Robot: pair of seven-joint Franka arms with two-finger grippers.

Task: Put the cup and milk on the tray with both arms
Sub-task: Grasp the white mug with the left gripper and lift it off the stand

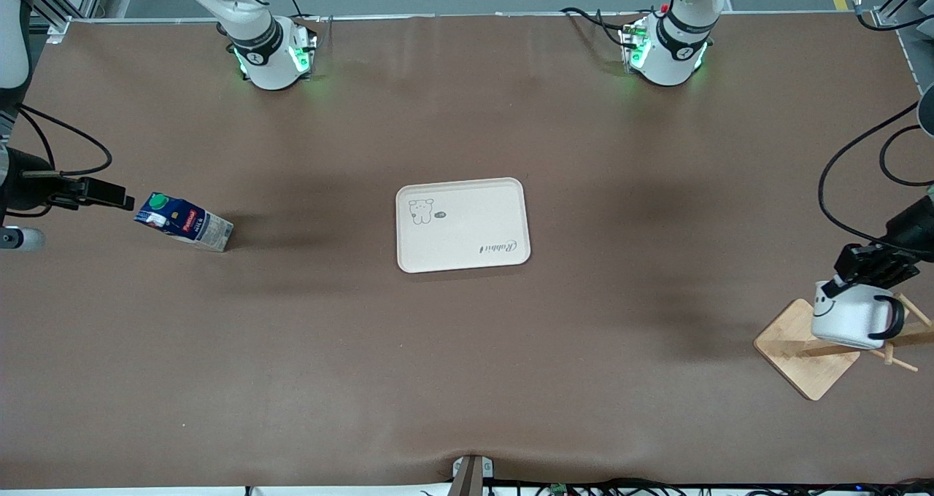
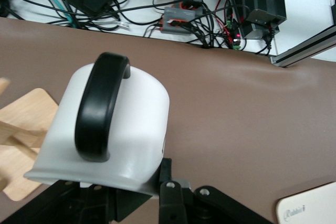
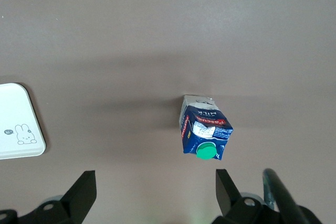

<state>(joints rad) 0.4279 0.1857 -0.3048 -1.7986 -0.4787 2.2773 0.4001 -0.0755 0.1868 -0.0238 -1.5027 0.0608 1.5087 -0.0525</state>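
**Cup gripped above the rack; milk and tray on the table**

In the front view, the tray lay flat at the centre of the frame, bare, on the brown table. The milk stood at middle left of the frame, toward the right arm's end of the table and well apart from the tray; its green cap pointed at the right gripper. That gripper entered from the left edge of the frame and hung just beside the carton without touching it. In the right wrist view, its fingers were spread wide, with the milk in the middle of the frame between their lines and a corner of the tray at the left edge.

At lower right of the front view, the left gripper was clamped on the rim of the cup, which hung tilted over the wooden rack. In the left wrist view, the cup filled the centre-left, black handle toward the camera, its rim held between the fingers.
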